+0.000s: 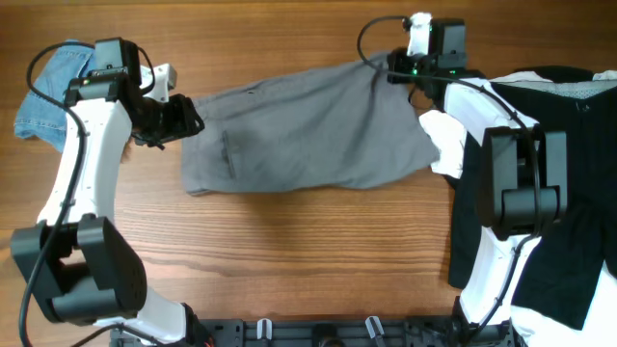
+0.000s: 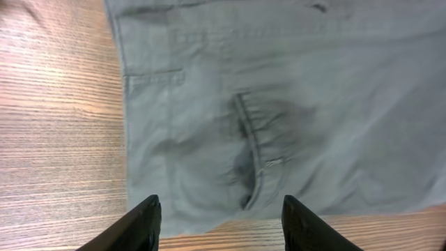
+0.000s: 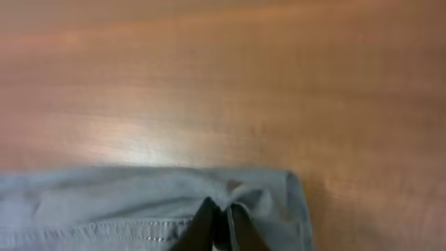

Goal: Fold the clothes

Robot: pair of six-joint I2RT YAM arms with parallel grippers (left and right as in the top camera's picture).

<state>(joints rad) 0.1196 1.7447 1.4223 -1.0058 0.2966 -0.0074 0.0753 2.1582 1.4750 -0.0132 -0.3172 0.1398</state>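
Grey shorts lie spread across the middle of the wooden table. My left gripper is open at their left waistband edge; in the left wrist view the fingers straddle the cloth's edge near a pocket. My right gripper is shut on the upper right corner of the shorts; the right wrist view shows the fingertips pinching the hem.
Blue denim lies at the far left behind the left arm. A pile of black clothes with a white piece lies at the right. Wood tabletop in front.
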